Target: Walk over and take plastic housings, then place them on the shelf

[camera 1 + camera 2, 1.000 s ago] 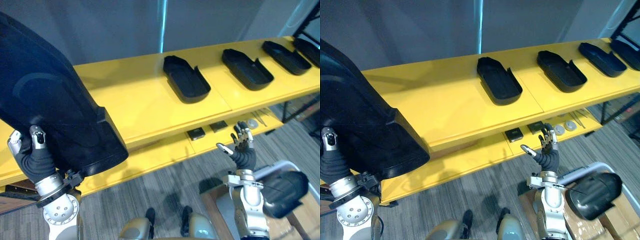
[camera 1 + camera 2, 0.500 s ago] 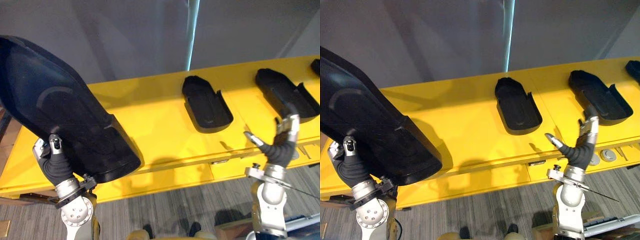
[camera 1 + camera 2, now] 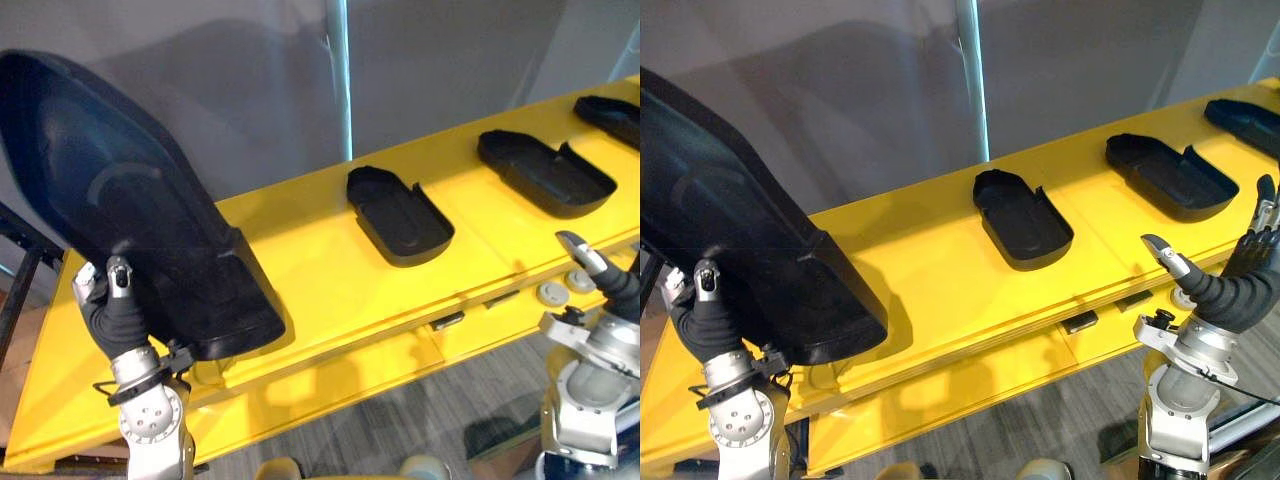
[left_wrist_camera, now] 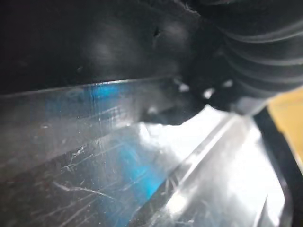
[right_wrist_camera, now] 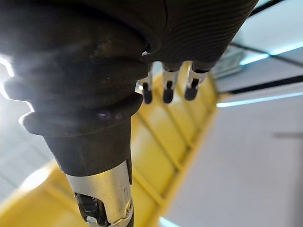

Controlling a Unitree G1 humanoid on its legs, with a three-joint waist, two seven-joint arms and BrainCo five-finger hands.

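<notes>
A large black plastic housing (image 3: 130, 220) stands tilted at the left, with my left hand (image 3: 105, 310) shut on its near rim, thumb on the front face. Its lower end hangs over the left part of the yellow shelf (image 3: 310, 270); I cannot tell whether it touches. The left wrist view shows the housing's dark wall (image 4: 94, 42) right against the hand. My right hand (image 3: 1240, 285) is open at the lower right in front of the shelf's edge, fingers (image 5: 165, 92) straight and holding nothing.
Three more black housings (image 3: 398, 213) (image 3: 545, 172) (image 3: 608, 108) lie in a row on the shelf top toward the right. Small round discs (image 3: 552, 293) and a dark part (image 3: 449, 320) sit on the lower shelf. A grey wall stands behind.
The camera has moved, so the shelf sits differently in view. The housing stays in my left hand. My right hand has risen and moved toward the right edge of the view.
</notes>
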